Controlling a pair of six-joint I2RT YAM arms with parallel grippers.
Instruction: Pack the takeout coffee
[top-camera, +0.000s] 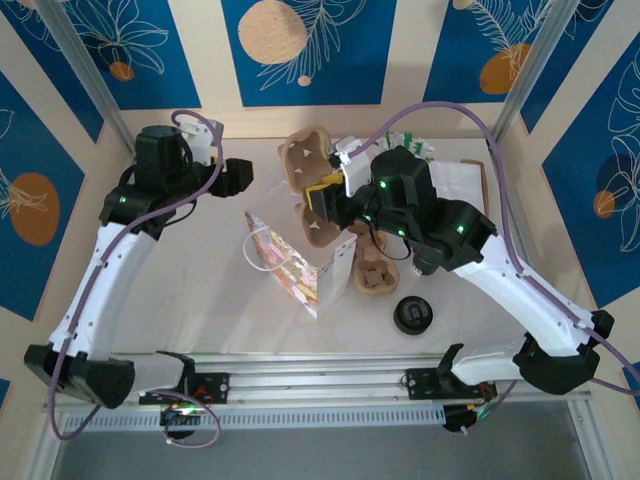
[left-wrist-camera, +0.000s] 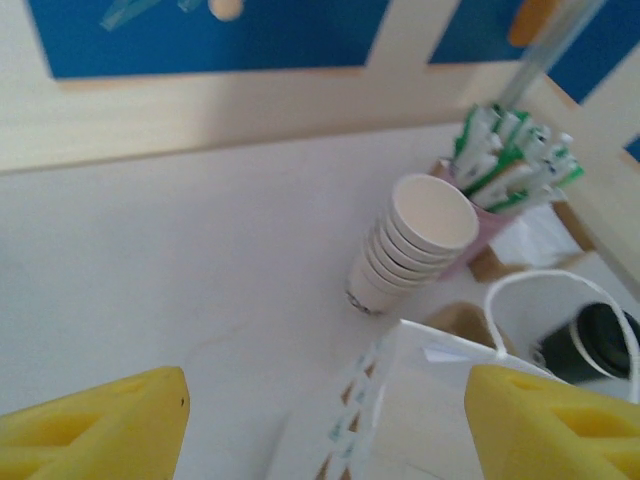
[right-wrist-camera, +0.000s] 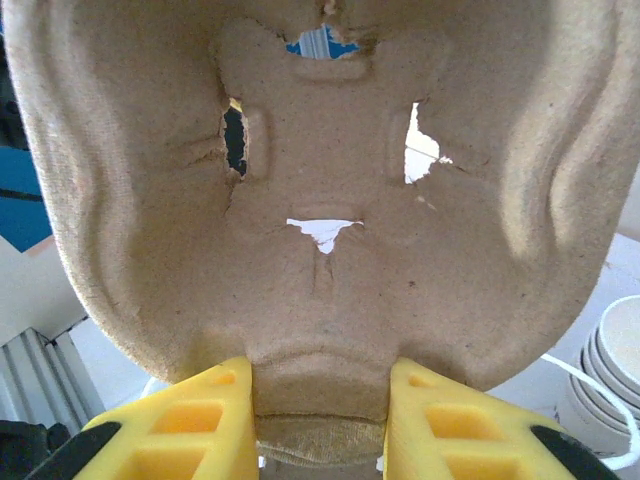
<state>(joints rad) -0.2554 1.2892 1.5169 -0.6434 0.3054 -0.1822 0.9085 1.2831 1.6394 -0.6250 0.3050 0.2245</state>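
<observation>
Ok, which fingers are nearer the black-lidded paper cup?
Right. Right fingers, holding a brown pulp carrier, are beyond the cup; left fingers sit farther, past the white paper bag.

Table (top-camera: 200, 300): white matt top, faintly scuffed.
Back wall (top-camera: 300, 50): cream boards alternating with deep blue panels; the panels carry white line-drawn leaves and peach-orange discs.
Left wall (top-camera: 40, 200) and right wall (top-camera: 600, 180): same blue-and-cream pattern, angled in toward the table.
Left post (top-camera: 85, 70) and right post (top-camera: 535, 70): silver metal uprights at the two back corners.
Rail (top-camera: 320, 375): silver slotted extrusion along the table's near edge.
Grey strip (top-camera: 400, 450): plain, below the rail.
Light: even and diffuse, with soft shadows.
</observation>
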